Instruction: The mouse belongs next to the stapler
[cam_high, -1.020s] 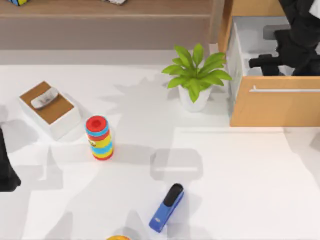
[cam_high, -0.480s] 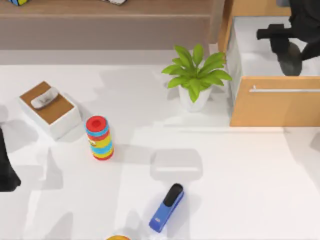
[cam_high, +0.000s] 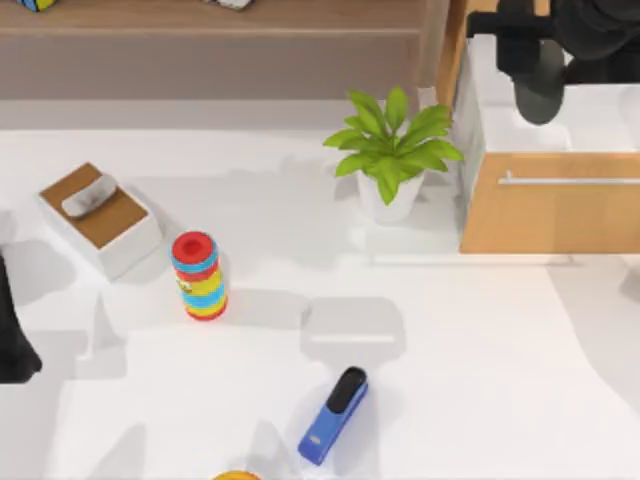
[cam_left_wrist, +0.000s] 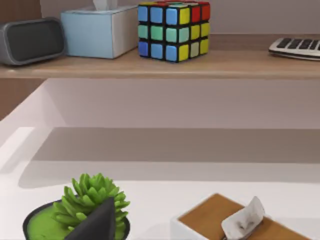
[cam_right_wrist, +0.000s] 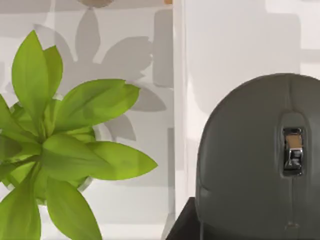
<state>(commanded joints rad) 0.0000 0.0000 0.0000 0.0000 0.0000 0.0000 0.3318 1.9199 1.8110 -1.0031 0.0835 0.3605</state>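
Top view has our right gripper (cam_high: 540, 70) lifted above the far-right drawer (cam_high: 550, 205), apparently clamping the mouse (cam_high: 540, 88); it left the drawer floor, so carrying toward the stapler (cam_high: 333, 415) comes next.

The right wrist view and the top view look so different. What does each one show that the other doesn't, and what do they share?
Only the right wrist view shows the scroll wheel on the mouse, close up.

Only the top view shows the blue stapler near the front edge, the striped ring stack, the tissue box, the left arm parked at the left edge, and the right gripper over the open drawer.

Both show the mouse, held up above the drawer, and the leafy plant beside it.
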